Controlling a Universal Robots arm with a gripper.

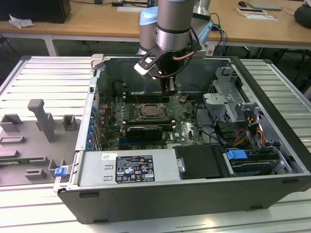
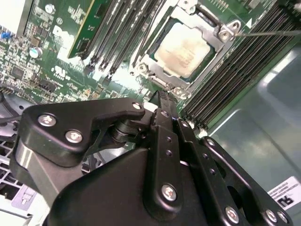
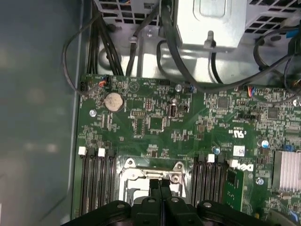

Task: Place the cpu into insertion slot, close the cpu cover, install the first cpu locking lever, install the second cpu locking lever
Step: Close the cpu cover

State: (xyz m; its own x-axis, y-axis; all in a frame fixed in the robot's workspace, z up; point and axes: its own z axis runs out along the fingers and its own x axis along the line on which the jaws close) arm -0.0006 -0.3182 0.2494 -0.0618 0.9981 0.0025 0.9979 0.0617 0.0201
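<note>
- In the exterior view, the gripper (image 1: 169, 92) is hanging inside the open computer case (image 1: 194, 199). It is hovering near the insertion slot (image 1: 151, 111), toward the exterior view's right.
- In the second wrist view, the cpu (image 2: 182, 47) is lying flat in the slot, and the cpu cover (image 2: 212, 44) is framing its pale top. The gripper's tip is sitting just off the cover's edge.
- In the first wrist view, the gripper's fingers (image 3: 154, 188) are pressing together, holding nothing, over the slot's rim on the green board (image 3: 141, 117).

Silver-grey arm (image 1: 172, 24) with pale blue joint caps (image 1: 147, 18); black fingers (image 2: 162, 141) carry silver screws (image 2: 168, 192).
</note>
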